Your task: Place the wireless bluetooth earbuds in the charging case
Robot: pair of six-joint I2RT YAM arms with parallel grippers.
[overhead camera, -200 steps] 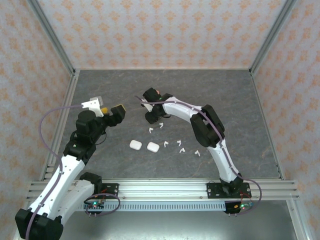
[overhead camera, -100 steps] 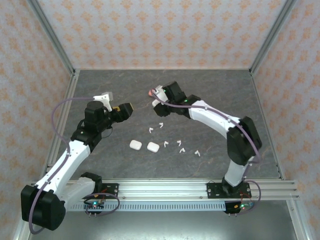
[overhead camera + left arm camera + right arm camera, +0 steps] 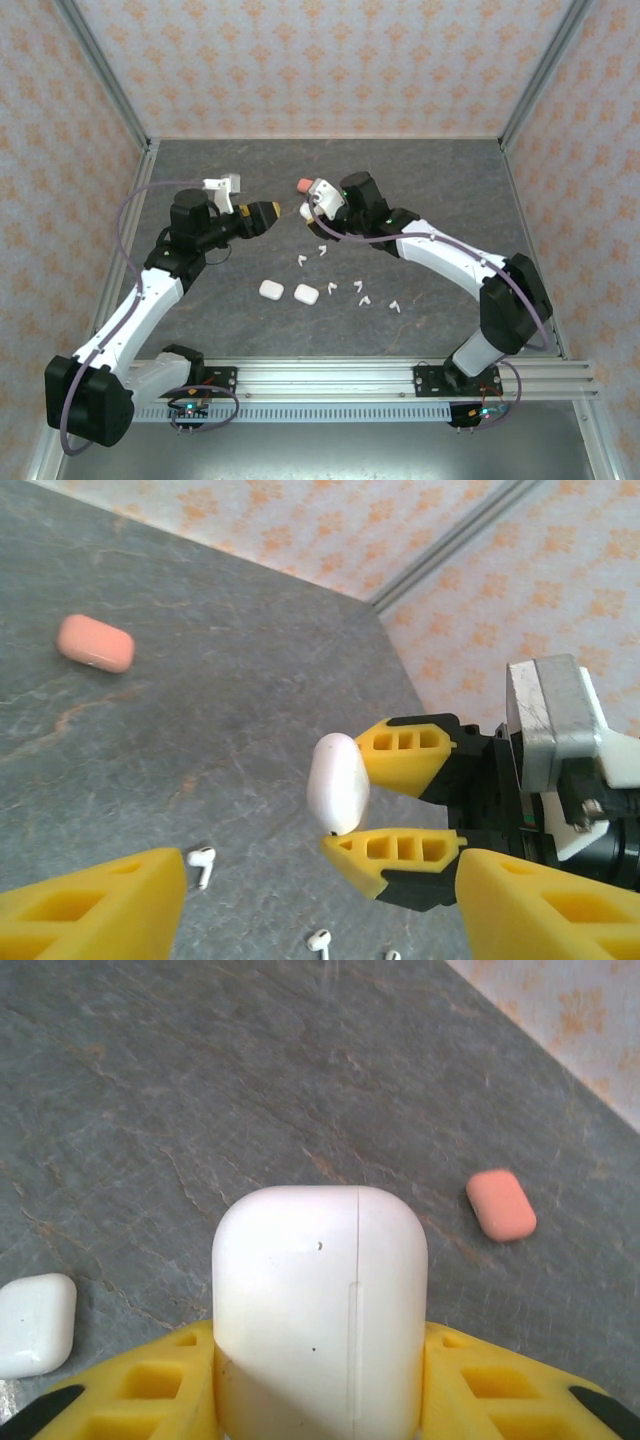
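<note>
Right tool [image 3: 347,802] is clamped on a closed white case [image 3: 320,1300], held above the bench [image 3: 430,180]. Left tool [image 3: 268,212] faces it, jaws apart and empty. The earbuds [image 3: 364,301] lie loose on the bench nearer the arm bases, none seated. Recommendation: present the lid seam squarely to the left tool, which should catch the lid alone and avoid twisting the body.

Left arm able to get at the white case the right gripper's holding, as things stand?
Probably yes. The left gripper is open and faces the white case, with nothing but air between them. The right gripper holds it by one end in its jaws, so the other end sticks out free.
</note>
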